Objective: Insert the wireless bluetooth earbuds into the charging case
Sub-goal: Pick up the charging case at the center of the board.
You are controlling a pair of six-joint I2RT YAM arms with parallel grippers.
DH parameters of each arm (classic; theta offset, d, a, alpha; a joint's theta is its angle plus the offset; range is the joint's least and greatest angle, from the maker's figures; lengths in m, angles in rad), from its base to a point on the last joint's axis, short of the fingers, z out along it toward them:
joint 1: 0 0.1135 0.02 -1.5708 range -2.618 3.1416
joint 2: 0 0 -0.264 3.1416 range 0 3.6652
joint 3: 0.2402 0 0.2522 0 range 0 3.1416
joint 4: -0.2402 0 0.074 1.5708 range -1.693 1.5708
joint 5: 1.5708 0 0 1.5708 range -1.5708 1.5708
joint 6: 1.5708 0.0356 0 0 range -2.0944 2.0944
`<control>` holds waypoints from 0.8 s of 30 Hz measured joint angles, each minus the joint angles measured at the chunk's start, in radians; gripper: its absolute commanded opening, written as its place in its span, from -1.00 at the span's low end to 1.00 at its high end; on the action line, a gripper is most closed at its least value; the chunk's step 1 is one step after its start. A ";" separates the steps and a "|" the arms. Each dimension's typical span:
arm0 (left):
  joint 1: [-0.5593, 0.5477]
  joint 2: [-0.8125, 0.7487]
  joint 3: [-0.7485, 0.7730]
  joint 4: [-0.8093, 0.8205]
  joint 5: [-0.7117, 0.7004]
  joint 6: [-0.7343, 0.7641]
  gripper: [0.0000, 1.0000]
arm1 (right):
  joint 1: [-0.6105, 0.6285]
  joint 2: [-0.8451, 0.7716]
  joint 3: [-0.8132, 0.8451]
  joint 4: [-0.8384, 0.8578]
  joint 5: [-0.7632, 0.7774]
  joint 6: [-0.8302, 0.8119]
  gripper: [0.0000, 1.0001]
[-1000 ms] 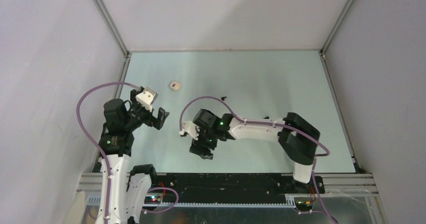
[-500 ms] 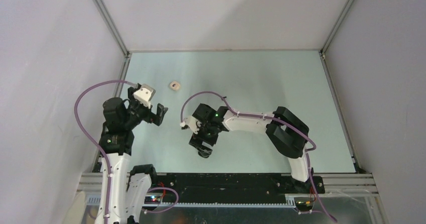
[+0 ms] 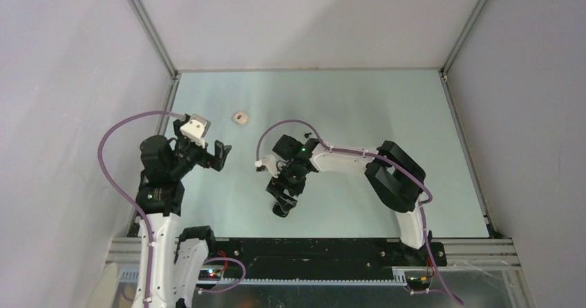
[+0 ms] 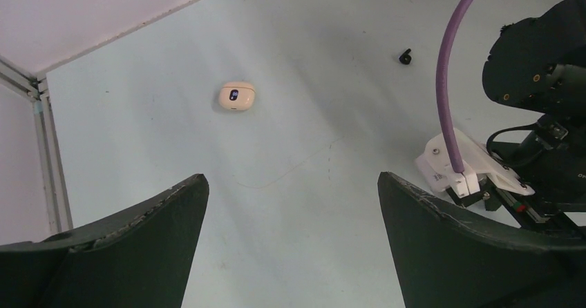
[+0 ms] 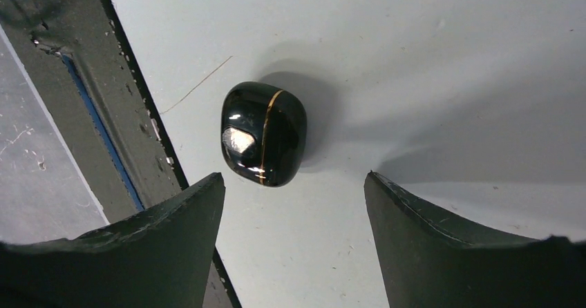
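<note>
The left tool (image 4: 291,178) and right tool (image 5: 291,178) stood wide, empty, the right poised over the case (image 5: 264,142) at 7 o'clock, apparently to grip it.

Overhead, the black case (image 5: 263,133) is blending into the right gripper (image 3: 280,204), indistinguishable. At two o'clock in the left wrist view, a black earbud (image 4: 405,56) is showing too small for detail.

We count two pebble-like charging cases on the table (image 3: 387,114), one cream-white case (image 3: 240,117) at ten o'clock and one glossy black case (image 5: 264,132) at seven o'clock, plus a single tiny black earbud (image 4: 405,56) near the middle.
</note>
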 measured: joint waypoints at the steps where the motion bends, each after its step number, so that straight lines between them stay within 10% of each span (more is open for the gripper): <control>1: 0.000 0.001 -0.004 0.006 0.005 0.000 0.99 | -0.003 0.006 0.000 0.000 -0.003 0.000 0.56; 11: 0.000 -0.021 -0.051 0.022 0.063 0.002 0.99 | 0.032 0.024 0.003 0.013 -0.025 -0.014 0.29; 19: -0.001 -0.016 -0.051 0.016 0.085 0.011 0.99 | 0.070 0.049 0.025 0.013 -0.002 -0.014 -0.42; 24: -0.001 -0.021 -0.051 0.014 0.098 0.011 0.99 | 0.067 0.048 0.048 0.008 -0.018 -0.001 -0.53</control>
